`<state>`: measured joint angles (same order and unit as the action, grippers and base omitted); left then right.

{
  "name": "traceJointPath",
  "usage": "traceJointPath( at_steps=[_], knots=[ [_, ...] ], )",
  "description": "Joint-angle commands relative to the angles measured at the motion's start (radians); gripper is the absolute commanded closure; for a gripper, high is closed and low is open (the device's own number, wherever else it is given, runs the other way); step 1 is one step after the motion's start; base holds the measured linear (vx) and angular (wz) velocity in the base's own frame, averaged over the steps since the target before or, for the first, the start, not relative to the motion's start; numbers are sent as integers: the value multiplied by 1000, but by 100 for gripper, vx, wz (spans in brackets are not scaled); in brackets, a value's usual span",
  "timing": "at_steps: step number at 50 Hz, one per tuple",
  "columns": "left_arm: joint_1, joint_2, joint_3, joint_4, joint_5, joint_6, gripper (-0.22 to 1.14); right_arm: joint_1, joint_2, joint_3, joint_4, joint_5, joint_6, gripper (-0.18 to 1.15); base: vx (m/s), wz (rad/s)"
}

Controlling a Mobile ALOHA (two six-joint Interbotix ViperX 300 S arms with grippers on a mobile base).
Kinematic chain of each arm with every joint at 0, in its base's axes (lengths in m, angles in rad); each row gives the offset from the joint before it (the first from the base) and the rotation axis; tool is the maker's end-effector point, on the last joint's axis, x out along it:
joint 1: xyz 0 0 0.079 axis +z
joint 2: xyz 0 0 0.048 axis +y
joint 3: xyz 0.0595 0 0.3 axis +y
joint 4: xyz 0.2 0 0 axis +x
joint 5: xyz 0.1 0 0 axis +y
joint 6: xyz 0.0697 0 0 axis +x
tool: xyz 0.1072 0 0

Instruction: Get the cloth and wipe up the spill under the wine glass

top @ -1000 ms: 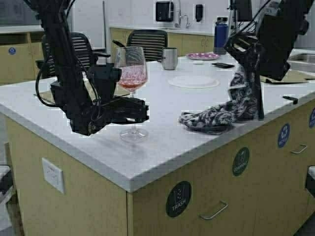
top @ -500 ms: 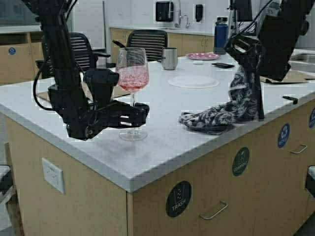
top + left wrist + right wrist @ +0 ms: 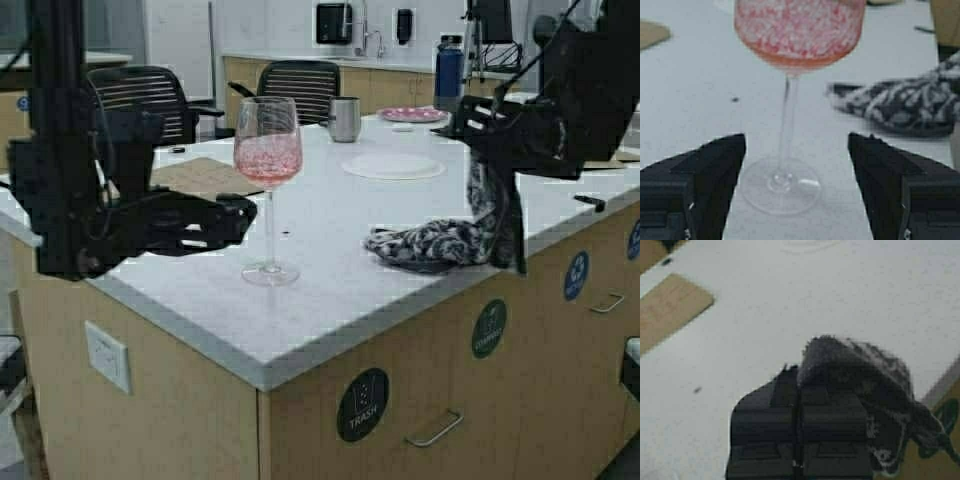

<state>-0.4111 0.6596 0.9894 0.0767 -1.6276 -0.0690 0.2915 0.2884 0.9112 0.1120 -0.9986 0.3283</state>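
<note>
The wine glass point(image 3: 268, 160) stands upright on the white counter point(image 3: 330, 300), its bowl speckled pinkish-red; it fills the left wrist view point(image 3: 790, 100). My left gripper point(image 3: 240, 212) is open, just left of the stem and apart from it, fingers point(image 3: 715, 170) short of the foot. My right gripper point(image 3: 482, 122) is shut on the dark floral cloth point(image 3: 440, 240) and holds one end up; the rest trails on the counter near the front right edge. The cloth bunches over the shut right gripper point(image 3: 799, 385) at its tip point(image 3: 855, 370) and lies beyond the glass point(image 3: 900, 105).
A steel mug point(image 3: 345, 118), a round white plate point(image 3: 393, 165), a pink plate point(image 3: 413, 114), a phone point(image 3: 453, 132) and a blue bottle point(image 3: 449, 70) stand farther back. Brown cardboard sheets point(image 3: 205, 175) lie at left. Chairs point(image 3: 300, 88) stand behind the counter.
My left gripper has pulled back to the left, off the glass stem, and the glass stands free. My right gripper has lowered slightly with the cloth still in it.
</note>
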Motion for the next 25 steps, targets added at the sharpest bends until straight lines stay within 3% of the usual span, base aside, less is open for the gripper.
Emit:
traceJointPath(
  at_steps=[1,14,25],
  knots=[
    [-6,-112,98,0,-8,-2,-3,3,-109,-3,-100,144,-3,91,0,0],
    [-6,-275,262,-3,32,-2,-3,3,-293,-14,-284,500,-3,91,0,0],
    [-6,-428,285,-2,147,-8,-3,3,-416,-41,-331,709,-5,91,0,0]
  ],
)
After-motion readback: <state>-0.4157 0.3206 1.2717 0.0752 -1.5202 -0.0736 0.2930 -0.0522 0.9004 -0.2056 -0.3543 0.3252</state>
